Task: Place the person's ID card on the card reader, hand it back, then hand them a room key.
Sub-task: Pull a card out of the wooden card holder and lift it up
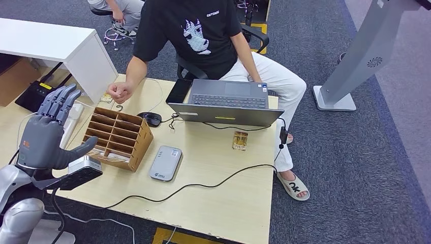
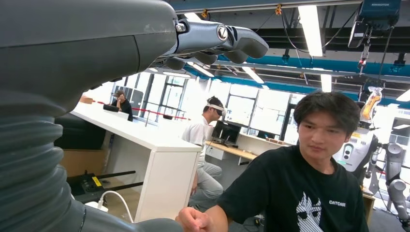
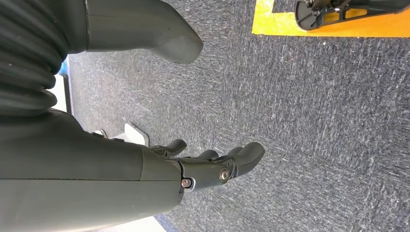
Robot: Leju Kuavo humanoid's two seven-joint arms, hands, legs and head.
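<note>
The left hand (image 1: 47, 133) is raised beside the wooden key rack (image 1: 118, 137), fingers spread, holding nothing. The right hand (image 3: 203, 166) hangs empty over the carpet, fingers loosely apart. The card reader (image 1: 165, 162) lies on the tabletop (image 1: 223, 188); the person's fist (image 1: 119, 92) rests near the rack.

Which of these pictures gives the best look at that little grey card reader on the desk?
The head view: the card reader lies whole and unobstructed beside the wooden box. The left wrist view looks toward the person, the right wrist view toward carpet.

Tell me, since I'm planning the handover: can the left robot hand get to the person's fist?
Probably yes: the left robot hand is raised and holds nothing, with only a low power strip, cables and a card on the table before the person's fist, beside the wooden organizer.
</note>
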